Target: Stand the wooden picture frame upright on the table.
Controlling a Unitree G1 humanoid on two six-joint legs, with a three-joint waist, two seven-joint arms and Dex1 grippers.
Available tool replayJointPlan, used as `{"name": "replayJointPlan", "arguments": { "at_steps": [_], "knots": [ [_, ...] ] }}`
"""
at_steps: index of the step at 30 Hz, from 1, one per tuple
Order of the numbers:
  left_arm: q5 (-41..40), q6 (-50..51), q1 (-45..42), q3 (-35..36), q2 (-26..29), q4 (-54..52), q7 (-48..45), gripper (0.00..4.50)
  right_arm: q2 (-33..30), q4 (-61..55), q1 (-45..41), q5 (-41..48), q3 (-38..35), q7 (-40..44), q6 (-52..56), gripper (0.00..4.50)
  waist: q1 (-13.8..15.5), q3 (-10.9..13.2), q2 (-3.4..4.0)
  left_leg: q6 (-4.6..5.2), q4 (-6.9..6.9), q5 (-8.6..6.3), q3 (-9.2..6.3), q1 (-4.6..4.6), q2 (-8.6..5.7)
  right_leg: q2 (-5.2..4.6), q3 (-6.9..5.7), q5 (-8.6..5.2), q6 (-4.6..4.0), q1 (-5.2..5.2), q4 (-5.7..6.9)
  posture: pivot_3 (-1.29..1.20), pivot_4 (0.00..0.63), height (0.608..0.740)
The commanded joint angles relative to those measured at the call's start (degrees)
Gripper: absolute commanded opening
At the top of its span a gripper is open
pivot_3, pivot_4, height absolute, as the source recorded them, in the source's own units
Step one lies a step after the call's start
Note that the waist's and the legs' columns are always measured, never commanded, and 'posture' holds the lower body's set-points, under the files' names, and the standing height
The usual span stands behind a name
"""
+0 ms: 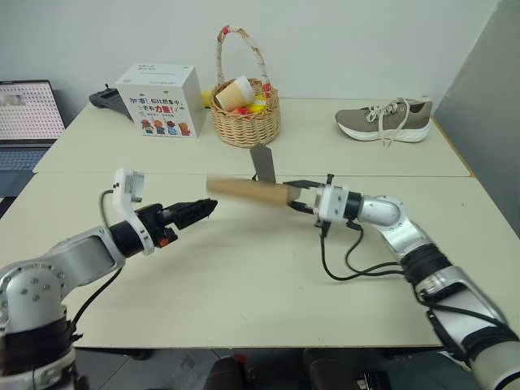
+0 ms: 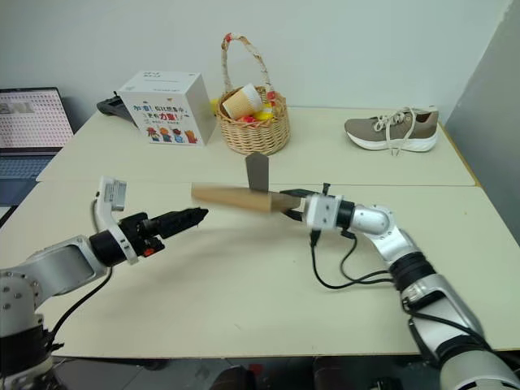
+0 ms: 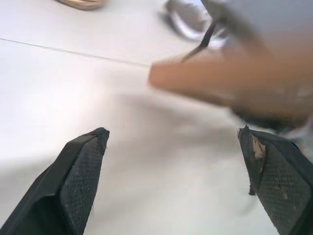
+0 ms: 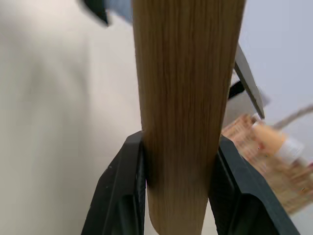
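The wooden picture frame (image 1: 244, 190) hangs edge-on above the middle of the table (image 1: 244, 284), lying roughly level, with its dark stand flap (image 1: 262, 162) sticking up from it. My right gripper (image 1: 294, 197) is shut on the frame's right end. In the right wrist view its two black fingers (image 4: 124, 181) press on either side of the light wood border (image 4: 188, 73). My left gripper (image 1: 203, 211) is open just off the frame's left end and apart from it. Nothing lies between its spread fingertips (image 3: 90, 147), and the frame (image 3: 220, 78) is blurred ahead.
At the back stand a white printed box (image 1: 160, 101), a wicker basket (image 1: 245, 114) with a paper cup and small items, and a grey-brown shoe (image 1: 385, 119). A laptop (image 1: 28, 114) sits far left. A black cable (image 1: 341, 264) loops under my right wrist.
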Motion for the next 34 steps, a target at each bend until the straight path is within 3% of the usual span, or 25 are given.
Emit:
{"name": "replayJointPlan", "arguments": {
  "at_steps": [1,3,9,11,21,23,27,30,34],
  "knots": [
    [15.3,-11.8,4.56,-6.34,1.14,-9.2,-2.52,4.5,4.38,-2.88,-2.26,15.68,-5.93,8.72,29.87,1.3,0.45,-0.03,-0.03,0.0,0.0,0.0,0.0,0.0,-0.02,0.0,-0.02,0.0,0.0,0.02,-0.04,0.0,0.15,0.74],
    [20.37,-16.13,7.21,-9.22,0.32,-10.52,-3.91,4.5,6.73,1.17,-3.48,18.32,-8.63,10.31,38.34,1.3,0.62,-0.04,-0.02,0.02,-0.02,-0.01,0.07,0.03,-0.08,-0.03,0.02,0.0,0.0,0.04,-0.06,0.0,0.15,0.74],
    [24.13,-20.84,11.13,-11.03,-2.25,-10.79,-7.85,4.5,10.37,12.24,-6.68,13.75,-10.81,11.63,43.43,1.3,1.35,-0.02,-0.02,0.25,-0.03,-0.14,0.19,-0.08,-0.2,0.06,0.07,0.0,0.0,-0.1,-0.13,0.0,0.15,0.74],
    [24.73,-21.28,11.43,-11.02,-2.46,-10.49,-8.82,4.5,11.11,13.02,-6.8,12.67,-11.73,11.68,43.05,1.99,1.27,-0.02,-0.02,0.25,-0.04,-0.14,0.19,-0.08,-0.21,0.2,0.07,0.0,0.0,-0.1,-0.12,0.0,0.15,0.74],
    [27.95,-21.27,9.33,-12.22,-1.52,-8.53,-12.45,4.5,9.85,9.62,-2.67,8.11,-13.84,13.05,41.32,4.03,1.19,-0.02,-0.02,0.25,-0.08,-0.15,0.15,-0.06,-0.15,0.47,0.06,0.0,0.0,-0.1,-0.12,0.0,0.15,0.74],
    [27.13,-19.05,7.9,-10.64,-0.7,-6.87,-12.27,4.5,6.06,4.68,0.74,6.39,-14.12,12.95,40.44,4.46,1.29,-0.02,-0.02,0.25,-0.08,-0.15,0.16,-0.06,-0.15,0.48,0.06,0.0,0.0,-0.1,-0.12,0.0,0.15,0.74],
    [25.76,-15.71,5.87,-6.81,3.14,-2.26,-14.61,4.5,-3.13,-9.67,7.8,4.16,-14.08,14.58,41.62,4.46,1.6,-0.01,-0.01,0.26,-0.06,-0.15,0.12,-0.16,-0.17,0.44,0.01,-0.01,0.01,-0.11,-0.17,0.0,0.15,0.74],
    [23.98,-13.84,3.16,-4.13,8.13,2.19,-20.15,4.5,-9.77,-26.12,11.53,10.34,-17.87,13.73,52.9,4.46,1.37,0.04,0.02,0.26,-0.07,-0.15,0.07,-0.2,-0.18,0.48,-0.03,-0.01,0.01,-0.16,-0.18,0.0,0.15,0.74],
    [23.7,-13.61,0.68,-4.13,13.4,5.9,-27.59,4.5,-12.32,-42.02,14.34,17.54,-22.54,8.24,64.95,4.46,0.65,0.05,0.03,0.27,-0.17,-0.16,0.06,0.0,-0.1,0.56,-0.04,-0.01,0.01,-0.11,-0.14,0.0,0.15,0.74]
  ]
}}
